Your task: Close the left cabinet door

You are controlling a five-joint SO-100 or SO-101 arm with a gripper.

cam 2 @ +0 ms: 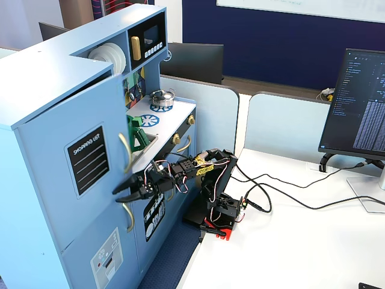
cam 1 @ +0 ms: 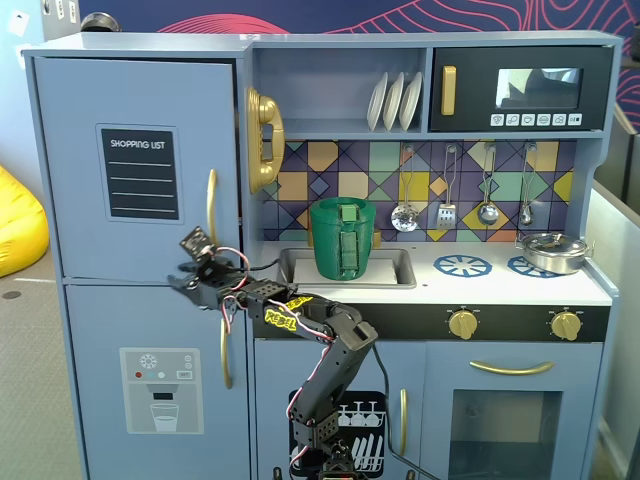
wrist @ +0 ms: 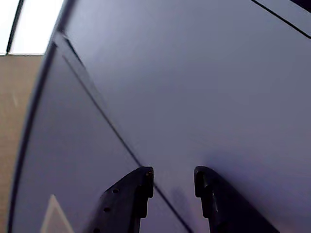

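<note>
Light-blue panelling fills almost my whole wrist view, where my gripper shows at the bottom edge with jaws parted and nothing between them, close to the seam between two doors. In a fixed view the left cabinet door, with its black chalkboard panel, sits at centre left, slightly ajar along its top edge, and my gripper hangs just below its gold handle.

The pincer sits before the left cabinet door, below its handle.
</note>
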